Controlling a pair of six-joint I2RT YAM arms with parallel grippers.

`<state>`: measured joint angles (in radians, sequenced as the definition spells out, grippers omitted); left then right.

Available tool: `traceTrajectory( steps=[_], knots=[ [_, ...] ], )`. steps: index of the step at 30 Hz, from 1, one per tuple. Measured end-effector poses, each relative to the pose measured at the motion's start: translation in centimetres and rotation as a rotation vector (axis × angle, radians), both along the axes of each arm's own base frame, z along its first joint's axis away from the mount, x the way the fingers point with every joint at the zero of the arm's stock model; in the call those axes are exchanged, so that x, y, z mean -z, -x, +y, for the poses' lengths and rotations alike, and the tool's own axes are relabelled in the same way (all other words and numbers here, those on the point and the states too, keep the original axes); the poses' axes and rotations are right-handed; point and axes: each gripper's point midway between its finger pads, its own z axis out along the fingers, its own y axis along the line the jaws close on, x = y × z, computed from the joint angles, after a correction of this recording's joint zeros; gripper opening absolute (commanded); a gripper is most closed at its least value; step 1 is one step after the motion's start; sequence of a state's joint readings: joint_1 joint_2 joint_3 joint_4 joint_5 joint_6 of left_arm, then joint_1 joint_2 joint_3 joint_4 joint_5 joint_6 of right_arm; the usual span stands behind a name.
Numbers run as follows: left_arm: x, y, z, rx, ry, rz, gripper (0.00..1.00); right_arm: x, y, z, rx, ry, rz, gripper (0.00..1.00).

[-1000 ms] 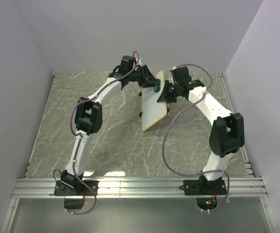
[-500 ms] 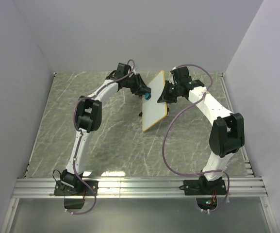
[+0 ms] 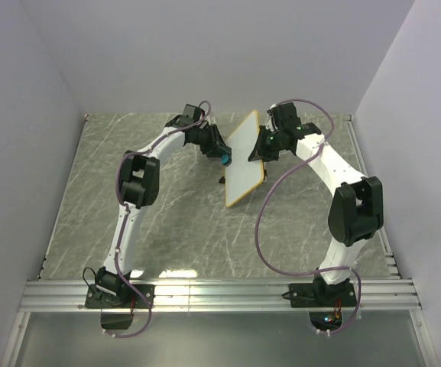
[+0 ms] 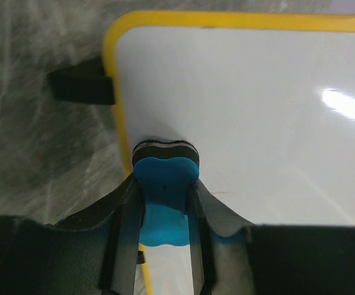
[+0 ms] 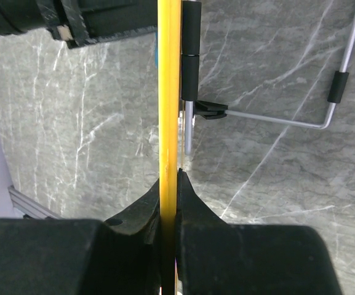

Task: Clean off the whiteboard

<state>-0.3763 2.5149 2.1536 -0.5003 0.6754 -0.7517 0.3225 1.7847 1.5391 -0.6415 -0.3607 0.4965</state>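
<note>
In the last sec our L gripper (image 3: 222, 156), clamped on the eraser (image 4: 165, 181), swept down the board (image 3: 244, 160) to its left rim. The board stands tilted at mid-back, w/ the R gripper (image 5: 170, 184) pinching its edge. It looks near clean, bar a faint red trace (image 4: 222, 194).

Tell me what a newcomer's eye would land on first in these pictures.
A white rectangular board with a yellow rim stands tilted in the middle of the grey marbled table, gripped edge-on by the right gripper, whose jaws are shut on the rim. On its other side, the left gripper has its jaws shut on a small blue bone-shaped eraser, whose dark pad seems pressed to the board's face near the rim.
</note>
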Motion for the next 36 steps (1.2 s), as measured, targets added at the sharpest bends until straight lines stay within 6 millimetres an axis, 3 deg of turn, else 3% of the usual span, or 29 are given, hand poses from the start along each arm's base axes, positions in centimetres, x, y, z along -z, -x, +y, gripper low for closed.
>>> traceTrajectory(
  steps=[5, 9, 14, 20, 23, 28, 31, 36],
  knots=[
    [2.1, 1.5, 1.7, -0.02, -0.091, 0.046, 0.0, -0.4, -0.3, 0.2, -0.016, 0.017, -0.001, 0.0],
    [2.1, 2.5, 3.1, -0.042, -0.125, 0.076, 0.0, -0.9, -0.3, 0.8, -0.029, 0.009, 0.004, 0.0],
    [-1.4, 2.4, 6.5, -0.1, -0.127, 0.052, 0.0, -1.2, 1.3, 3.4, -0.116, -0.061, 0.053, 0.0],
    [-6.4, 3.1, 10.5, -0.172, -0.127, -0.027, 0.0, -3.7, 2.2, 5.8, -0.196, -0.142, 0.046, 0.0],
    [-6.9, 4.4, 11.1, -0.176, -0.136, -0.03, 0.0, -4.6, 1.7, 5.7, -0.192, -0.162, 0.025, 0.0],
    [-5.4, 7.1, 11.9, -0.167, -0.177, 0.019, 0.0, -5.0, 0.6, 4.9, -0.16, -0.165, 0.017, 0.0],
    [-5.1, 8.1, 12.5, -0.172, -0.203, 0.037, 0.0, -5.8, -1.0, 5.2, -0.154, -0.169, -0.014, 0.0],
    [-6.5, 9.2, 14.2, -0.2, -0.231, 0.005, 0.0, -5.5, -3.5, 5.8, -0.155, -0.158, -0.047, 0.0]
  ],
)
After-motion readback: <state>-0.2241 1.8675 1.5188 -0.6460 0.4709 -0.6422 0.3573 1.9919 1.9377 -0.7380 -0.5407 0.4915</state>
